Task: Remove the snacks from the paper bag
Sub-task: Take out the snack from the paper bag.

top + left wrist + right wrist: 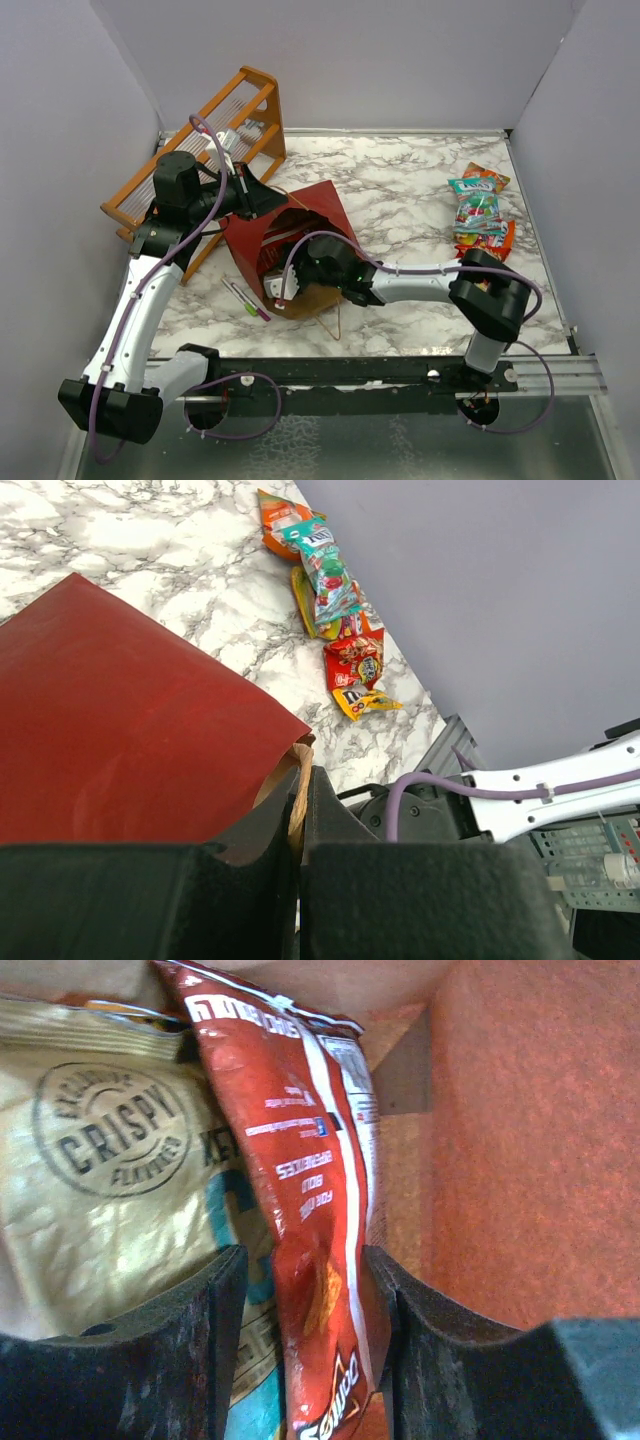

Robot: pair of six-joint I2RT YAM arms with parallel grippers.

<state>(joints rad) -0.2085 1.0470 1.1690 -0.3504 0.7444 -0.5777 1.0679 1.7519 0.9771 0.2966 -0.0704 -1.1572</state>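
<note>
My right gripper, inside the paper bag, has its open fingers around a red snack packet; my left gripper pinches the bag's handle.

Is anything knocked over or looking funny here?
Yes. The paper bag lies tipped on its side, its open mouth facing sideways, and two markers lie loose beside it. Nothing looks spilled or torn.

Left arm and right arm match: white shells, black joint housings, purple cables clipped alongside, matte black fingers.
</note>
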